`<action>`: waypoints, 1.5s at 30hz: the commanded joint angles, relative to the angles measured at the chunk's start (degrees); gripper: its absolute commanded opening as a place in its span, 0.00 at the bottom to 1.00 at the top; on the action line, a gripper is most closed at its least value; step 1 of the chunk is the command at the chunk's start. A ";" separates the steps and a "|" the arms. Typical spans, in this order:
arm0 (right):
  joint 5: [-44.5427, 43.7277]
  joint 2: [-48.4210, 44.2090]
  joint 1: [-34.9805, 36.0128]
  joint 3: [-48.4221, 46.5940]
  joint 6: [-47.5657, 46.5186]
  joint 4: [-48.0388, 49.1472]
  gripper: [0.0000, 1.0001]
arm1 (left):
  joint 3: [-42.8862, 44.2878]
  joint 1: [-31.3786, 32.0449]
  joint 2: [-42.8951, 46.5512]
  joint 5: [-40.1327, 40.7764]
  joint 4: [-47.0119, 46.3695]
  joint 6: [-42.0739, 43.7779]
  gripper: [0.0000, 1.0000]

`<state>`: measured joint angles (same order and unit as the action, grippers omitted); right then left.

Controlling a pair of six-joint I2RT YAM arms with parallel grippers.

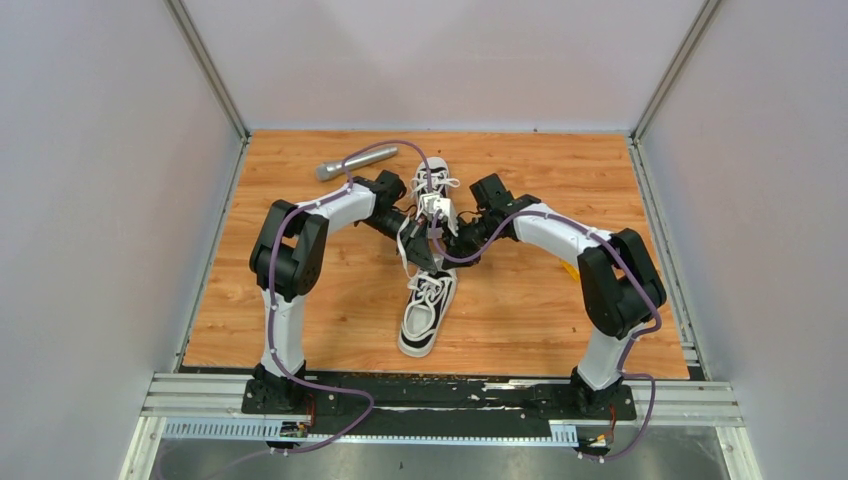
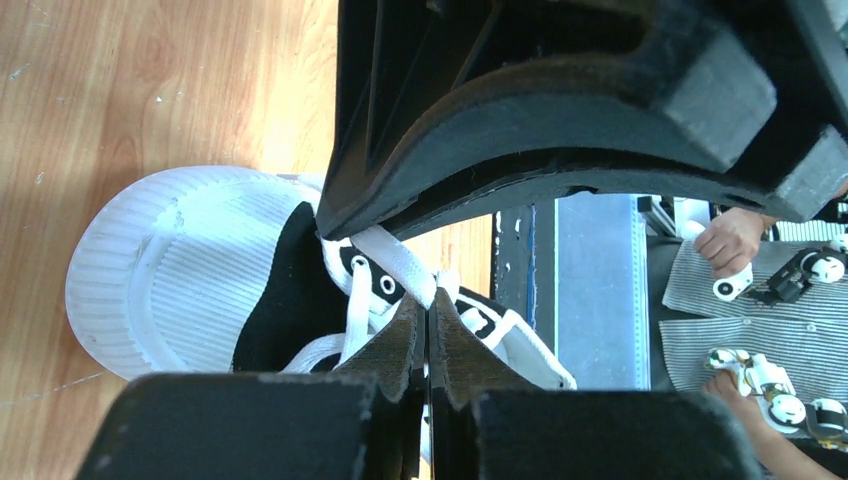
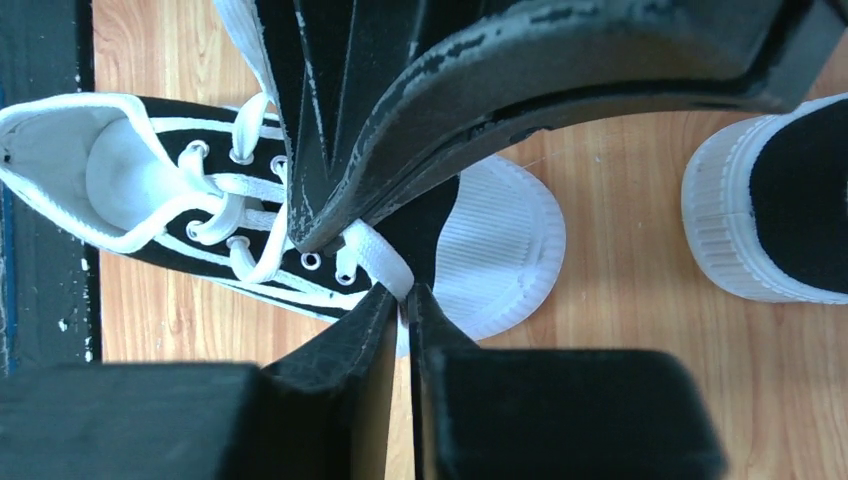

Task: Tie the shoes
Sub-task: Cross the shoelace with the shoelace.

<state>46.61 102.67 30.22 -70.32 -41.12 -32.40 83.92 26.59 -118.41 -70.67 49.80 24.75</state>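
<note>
Two black-and-white sneakers lie in line on the wooden table: the near shoe (image 1: 424, 318) and the far shoe (image 1: 436, 184). Both grippers meet just above the near shoe's toe end. My left gripper (image 2: 428, 308) is shut on a flat white lace (image 2: 392, 258) of the near shoe (image 2: 150, 270). My right gripper (image 3: 408, 292) is closing on the same white lace (image 3: 378, 258) of the shoe (image 3: 500, 250), heel opening to the left. The far shoe's toe (image 3: 770, 210) shows at the right. Each wrist view is half filled by the other gripper's black finger.
A grey cylindrical object (image 1: 355, 162) lies at the back left of the table. Grey walls close in the left, right and back. A metal rail (image 1: 440, 395) runs along the near edge. A person's hands (image 2: 730, 240) show beyond that edge.
</note>
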 commanded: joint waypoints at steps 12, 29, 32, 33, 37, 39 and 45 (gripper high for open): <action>9.30 -4.80 0.50 -7.11 10.84 -7.30 0.00 | 3.51 0.13 -1.58 -1.22 1.92 2.64 0.04; 23.32 -1.91 0.96 -8.73 15.45 -3.16 0.00 | 6.02 -0.03 -6.03 -2.91 14.87 12.68 0.04; 24.46 -0.63 1.15 -8.82 15.85 -2.62 0.00 | 6.32 -0.09 -6.30 -2.80 15.52 13.61 0.04; 24.93 -0.46 1.16 -9.02 15.83 -2.60 0.00 | 6.51 -0.21 -6.17 -2.63 15.60 13.85 0.04; 25.52 0.61 1.45 -9.64 15.84 -2.41 0.00 | 6.51 -1.25 -5.17 -1.23 13.68 13.55 0.10; 24.96 0.72 1.60 -9.66 15.73 -2.41 0.00 | 6.51 -1.75 -4.48 -0.34 12.13 13.33 0.15; 21.11 -0.10 0.89 -8.94 13.55 -3.31 0.00 | 2.02 -1.89 0.88 8.02 -1.36 7.33 0.45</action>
<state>66.02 104.16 31.27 -77.89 -25.82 -37.19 88.42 24.99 -123.31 -69.32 59.46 35.44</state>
